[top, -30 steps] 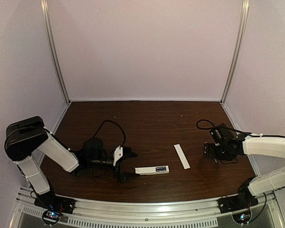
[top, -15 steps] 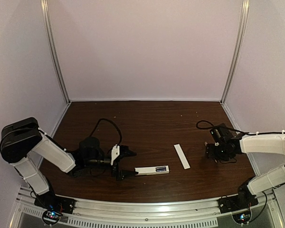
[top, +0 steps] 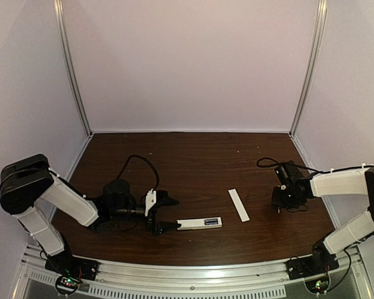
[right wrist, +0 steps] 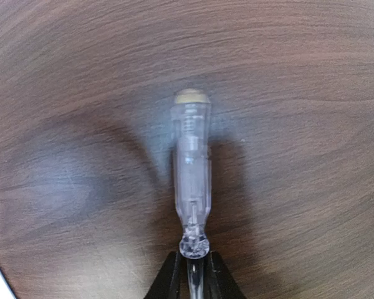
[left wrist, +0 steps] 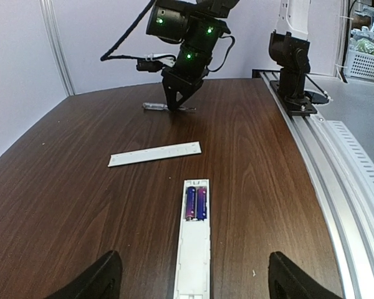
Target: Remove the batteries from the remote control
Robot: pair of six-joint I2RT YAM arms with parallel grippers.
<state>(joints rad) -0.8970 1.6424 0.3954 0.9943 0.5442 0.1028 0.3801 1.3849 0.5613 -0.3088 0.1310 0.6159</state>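
Observation:
The white remote control (top: pixel 199 223) lies near the table's front edge with its bay open upward. Two blue-purple batteries (left wrist: pixel 196 204) sit side by side in the bay at its far end. My left gripper (top: pixel 169 213) is open at the remote's left end, and its two dark fingertips (left wrist: pixel 103 277) stand wide on either side of the remote (left wrist: pixel 193 249) without touching it. At the right, my right gripper (right wrist: pixel 193 277) points down at the table, shut on the metal shaft of the clear-handled screwdriver (right wrist: pixel 191 168), which lies flat on the wood.
The flat white cover strip (top: pixel 239 205) lies between the remote and the right gripper (top: pixel 282 202). A metal rail (top: pixel 193 274) runs along the near edge. Pale walls enclose the other three sides. A black cable (top: pixel 268 163) loops behind the right wrist.
The right gripper's jaws have closed from wide open onto the screwdriver's shaft. The left gripper has narrowed slightly around the remote's end. The remote and the cover strip have not moved.

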